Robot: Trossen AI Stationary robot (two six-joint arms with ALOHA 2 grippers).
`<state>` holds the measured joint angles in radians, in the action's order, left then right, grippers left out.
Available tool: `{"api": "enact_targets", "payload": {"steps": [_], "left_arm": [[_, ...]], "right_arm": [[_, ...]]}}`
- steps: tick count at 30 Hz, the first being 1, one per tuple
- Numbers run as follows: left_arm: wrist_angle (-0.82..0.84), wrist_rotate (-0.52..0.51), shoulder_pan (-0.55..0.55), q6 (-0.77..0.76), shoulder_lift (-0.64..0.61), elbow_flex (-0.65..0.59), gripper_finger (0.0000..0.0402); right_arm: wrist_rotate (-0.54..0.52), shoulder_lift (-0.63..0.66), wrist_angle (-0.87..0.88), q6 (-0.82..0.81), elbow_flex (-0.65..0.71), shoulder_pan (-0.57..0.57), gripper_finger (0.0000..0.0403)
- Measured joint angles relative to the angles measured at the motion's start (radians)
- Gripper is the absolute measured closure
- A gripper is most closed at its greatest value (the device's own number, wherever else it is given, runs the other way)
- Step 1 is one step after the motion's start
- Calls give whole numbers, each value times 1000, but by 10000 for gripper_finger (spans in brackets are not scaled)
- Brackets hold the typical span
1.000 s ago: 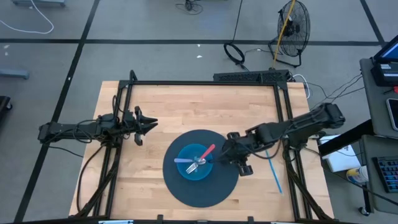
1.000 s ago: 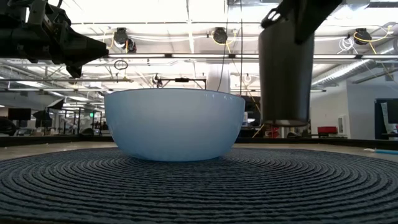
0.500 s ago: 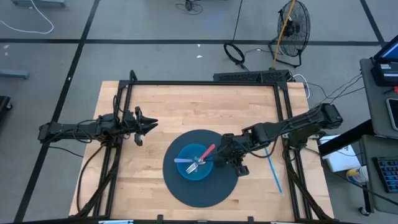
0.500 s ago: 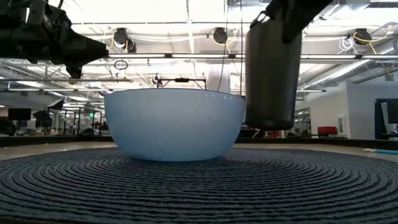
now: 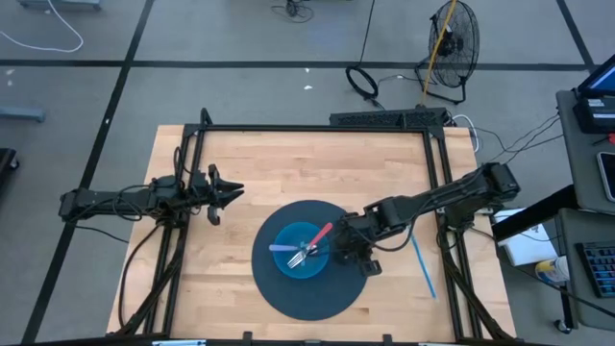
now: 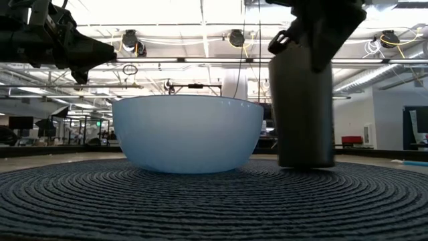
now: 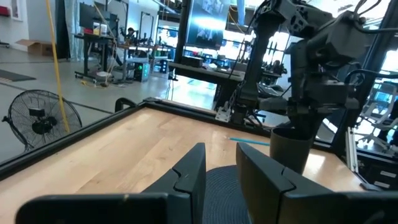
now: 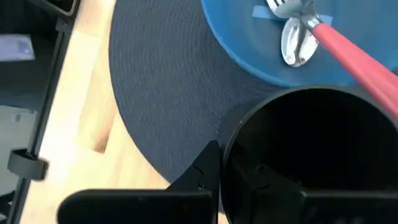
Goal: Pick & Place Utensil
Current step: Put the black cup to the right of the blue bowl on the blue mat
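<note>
A blue bowl (image 5: 300,253) (image 6: 187,134) stands on a round dark woven placemat (image 5: 312,293) (image 6: 214,201). It holds a red-handled fork (image 5: 300,256) and a purple-handled spoon (image 5: 282,247). My right gripper (image 5: 348,248) (image 6: 319,30) is shut on a dark cup (image 6: 305,110) (image 8: 311,155), which stands just right of the bowl. My left gripper (image 5: 229,192) (image 7: 221,177) hovers open over the table's left half, apart from everything. A thin blue utensil (image 5: 424,264) lies on the wood at the right. My right gripper holds the dark cup by its rim (image 8: 230,140), on the near side. One finger (image 8: 204,167) is outside the wall and the other is inside the hollow. It comes from above, slanting in from the table's right. The cup is upright with its bottom (image 6: 305,164) on the placemat.
A black metal frame (image 5: 317,128) borders the wooden table (image 5: 288,168). Bare wood lies on the far side of the placemat and along the near left. A fan (image 5: 452,38) and cables sit on the floor beyond the far edge.
My right gripper has moved toward the table's left, closer to the bowl, and then down. The dark cup, lifted clear of the placemat a second ago, now stands on it beside the bowl.
</note>
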<state>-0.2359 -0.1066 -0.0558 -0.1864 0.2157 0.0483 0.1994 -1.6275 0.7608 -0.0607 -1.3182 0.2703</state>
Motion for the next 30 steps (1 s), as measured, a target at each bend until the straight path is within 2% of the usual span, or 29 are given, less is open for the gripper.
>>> {"api": "enact_targets", "payload": {"steps": [25, 30], "left_arm": [[9, -7, 0, -1, 0, 0, 309], [9, -6, 0, -2, 0, 0, 309]], "right_arm": [[10, -32, -45, -22, -3, 13, 397], [17, -32, -53, -33, -1, 13, 379]]}}
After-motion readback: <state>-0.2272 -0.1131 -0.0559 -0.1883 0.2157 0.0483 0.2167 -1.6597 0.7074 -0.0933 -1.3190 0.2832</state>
